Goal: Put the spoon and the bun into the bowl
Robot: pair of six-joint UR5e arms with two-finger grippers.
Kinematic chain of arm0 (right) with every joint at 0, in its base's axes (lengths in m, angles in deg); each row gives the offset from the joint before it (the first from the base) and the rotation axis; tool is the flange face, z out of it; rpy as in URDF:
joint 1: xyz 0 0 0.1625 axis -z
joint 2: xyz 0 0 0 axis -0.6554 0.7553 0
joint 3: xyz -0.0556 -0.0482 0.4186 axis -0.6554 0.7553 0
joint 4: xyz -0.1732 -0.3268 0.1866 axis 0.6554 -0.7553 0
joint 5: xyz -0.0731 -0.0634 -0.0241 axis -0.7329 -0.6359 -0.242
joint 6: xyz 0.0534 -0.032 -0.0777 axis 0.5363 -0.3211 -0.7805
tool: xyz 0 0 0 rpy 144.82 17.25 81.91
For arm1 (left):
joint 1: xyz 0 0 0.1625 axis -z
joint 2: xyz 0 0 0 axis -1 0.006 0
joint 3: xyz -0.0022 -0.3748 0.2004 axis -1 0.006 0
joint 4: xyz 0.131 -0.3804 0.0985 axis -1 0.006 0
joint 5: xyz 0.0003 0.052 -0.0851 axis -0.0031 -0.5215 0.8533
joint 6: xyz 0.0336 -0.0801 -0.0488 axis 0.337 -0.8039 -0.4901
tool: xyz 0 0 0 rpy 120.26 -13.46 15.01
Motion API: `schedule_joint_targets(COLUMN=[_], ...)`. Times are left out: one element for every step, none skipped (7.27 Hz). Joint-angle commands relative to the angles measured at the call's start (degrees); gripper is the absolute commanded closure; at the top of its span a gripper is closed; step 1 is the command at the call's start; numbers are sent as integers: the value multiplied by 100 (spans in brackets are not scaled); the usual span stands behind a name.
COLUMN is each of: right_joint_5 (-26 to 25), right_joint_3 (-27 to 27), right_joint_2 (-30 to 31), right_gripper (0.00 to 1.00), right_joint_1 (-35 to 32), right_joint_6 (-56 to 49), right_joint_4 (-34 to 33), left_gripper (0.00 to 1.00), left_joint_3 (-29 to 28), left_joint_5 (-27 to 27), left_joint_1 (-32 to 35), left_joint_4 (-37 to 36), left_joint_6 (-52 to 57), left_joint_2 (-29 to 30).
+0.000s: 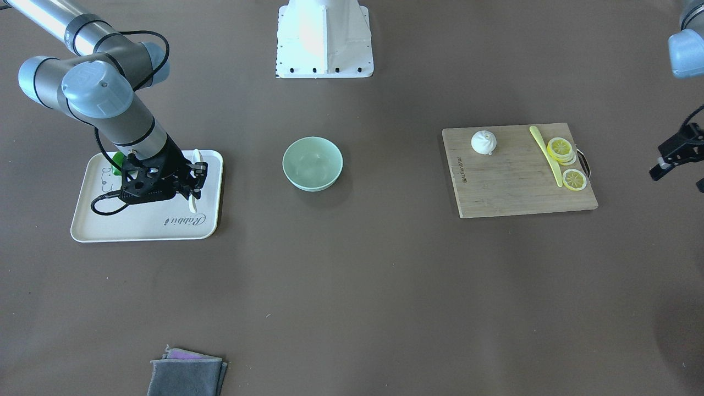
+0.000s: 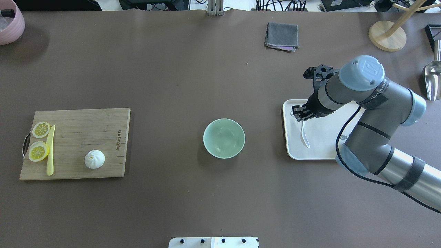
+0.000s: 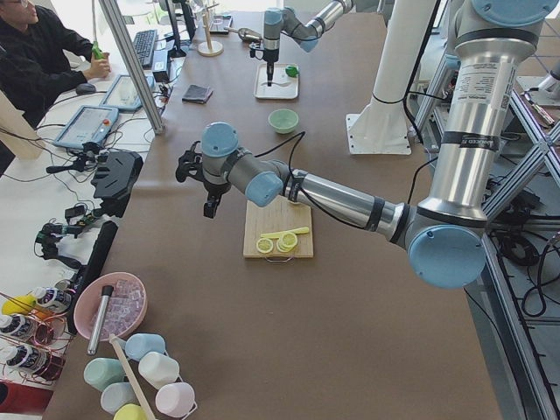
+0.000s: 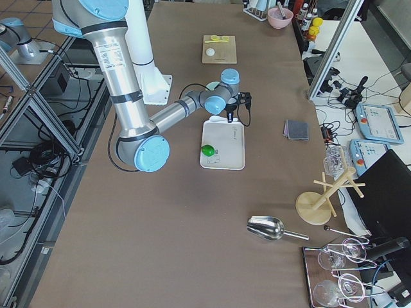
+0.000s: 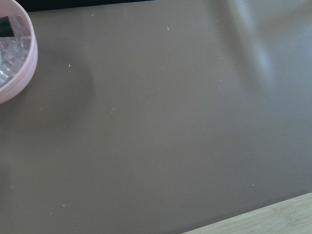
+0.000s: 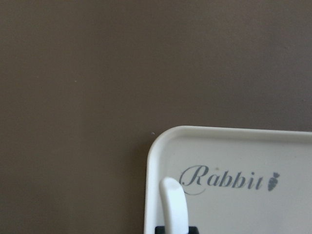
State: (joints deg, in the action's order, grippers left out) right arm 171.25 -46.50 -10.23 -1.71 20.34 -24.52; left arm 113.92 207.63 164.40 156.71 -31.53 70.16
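The white spoon [image 1: 196,160] is held above the white tray [image 1: 110,231], with its scoop toward the robot. My right gripper [image 1: 193,179] holds the spoon's handle [image 6: 173,204], and its pads sit against both sides of it. The mint-green bowl [image 2: 224,138] stands empty mid-table, to the left of the tray in the overhead view. The white pleated bun [image 2: 94,159] sits on the wooden cutting board [image 2: 103,131] at the far left. My left gripper [image 1: 677,177] hangs open and empty, beyond the board's outer end, away from the bun [image 1: 483,142].
A yellow knife [image 2: 50,150] and lemon slices [image 2: 38,151] lie on the board. A green fruit [image 1: 117,164] sits on the tray behind my right wrist. A folded grey cloth [image 2: 281,36], a pink bowl [image 2: 8,20], a wooden stand [image 2: 387,34] and a metal scoop [image 2: 432,77] line the far edge.
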Motion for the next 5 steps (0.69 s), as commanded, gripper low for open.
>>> schedule_joint_targets(right_joint_5=[9,9,9,9,0], right_joint_3=[-22,-22,-48,-66,-49], right_joint_2=[-543,-755,-948,-1151,-1283], right_gripper=[100,100,100,100,100], right_joint_1=[-6,21,82,135,214], right_joint_6=[262,402,595,719,764], right_joint_4=[-547,-724,-813,-979,-1059], left_gripper=[2,2,2,2,2], left_joint_3=[554,827,855,830,838], left_joint_5=[-356,-811,-1329,-1726,-2034], left_joint_1=[-948,-1501,-1924,-2381,-2829], left_joint_4=[150,176,411,787,965], left_joint_6=[-1226,-1528,-1722,-2142,-2563], left_joint_2=[-63,-299,-466,-625,-670])
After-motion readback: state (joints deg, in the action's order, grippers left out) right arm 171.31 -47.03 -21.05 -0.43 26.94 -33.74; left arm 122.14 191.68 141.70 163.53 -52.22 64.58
